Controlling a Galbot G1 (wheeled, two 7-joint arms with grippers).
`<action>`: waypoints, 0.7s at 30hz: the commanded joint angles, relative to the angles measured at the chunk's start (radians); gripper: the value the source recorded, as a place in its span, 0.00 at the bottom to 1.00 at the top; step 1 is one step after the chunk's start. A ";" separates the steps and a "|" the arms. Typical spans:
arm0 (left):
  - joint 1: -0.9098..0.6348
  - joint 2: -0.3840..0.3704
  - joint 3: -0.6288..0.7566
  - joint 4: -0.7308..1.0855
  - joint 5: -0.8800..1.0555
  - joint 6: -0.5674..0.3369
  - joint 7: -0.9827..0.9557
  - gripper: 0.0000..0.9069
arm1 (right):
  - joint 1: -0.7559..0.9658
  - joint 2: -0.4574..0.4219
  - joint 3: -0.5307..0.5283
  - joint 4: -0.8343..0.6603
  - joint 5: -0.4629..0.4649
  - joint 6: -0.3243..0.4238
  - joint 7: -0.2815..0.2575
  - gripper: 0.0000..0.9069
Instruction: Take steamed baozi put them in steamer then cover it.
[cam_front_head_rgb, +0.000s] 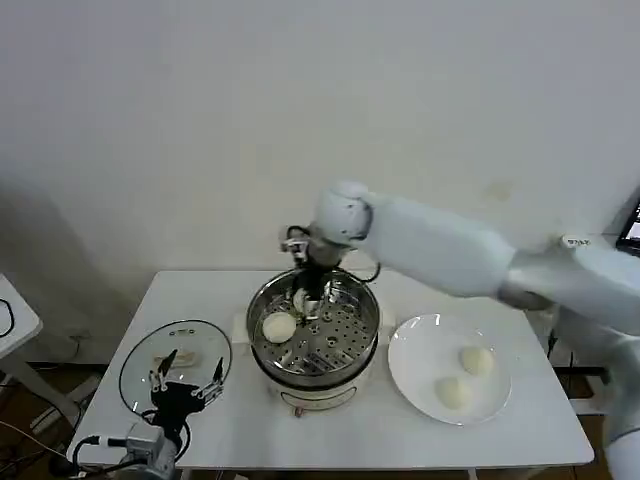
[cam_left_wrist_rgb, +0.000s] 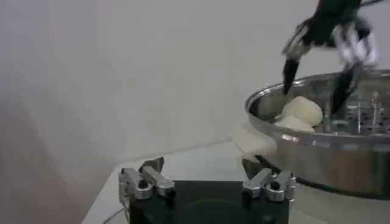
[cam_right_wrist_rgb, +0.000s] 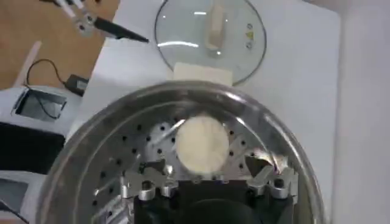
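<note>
The right gripper (cam_front_head_rgb: 313, 293) hangs inside the steamer (cam_front_head_rgb: 366, 335) at its far side, jaws spread and empty; a bun (cam_right_wrist_rgb: 202, 143) lies on the perforated tray between and just beyond the spread tips, touching neither as far as the wrist view shows. From the left wrist view, two buns (cam_left_wrist_rgb: 303, 111) sit side by side just beside these tips, so two appear loaded. Two more buns (cam_front_head_rgb: 477, 360) rest on the plate (cam_front_head_rgb: 415, 345), which lies to the gripper's right and nearer the robot, well apart from it. Judged from this layout, the next pick turns on that direction: the right arm is nearer the plate and would lift clear of the steamer rim before crossing to it. The buns are round, so no long axis governs approach. The left gripper (cam_front_head_rgb: 187, 378) idles with jaws spread over the glass lid (cam_front_head_rgb: 190, 335), which lies flat on the table (cam_front_head_rgb: 540, 420) left of the steamer; this arm is nearer for covering
</note>
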 joint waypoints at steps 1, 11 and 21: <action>0.016 0.018 0.000 0.003 0.010 -0.004 -0.004 1.00 | 0.049 -0.411 0.035 0.252 -0.011 0.061 -0.067 1.00; 0.048 0.021 0.002 -0.006 0.021 -0.008 -0.005 1.00 | -0.181 -0.658 0.199 0.335 -0.170 0.174 -0.155 1.00; 0.063 0.015 0.007 -0.012 0.026 -0.008 -0.005 1.00 | -0.437 -0.664 0.300 0.325 -0.274 0.207 -0.163 1.00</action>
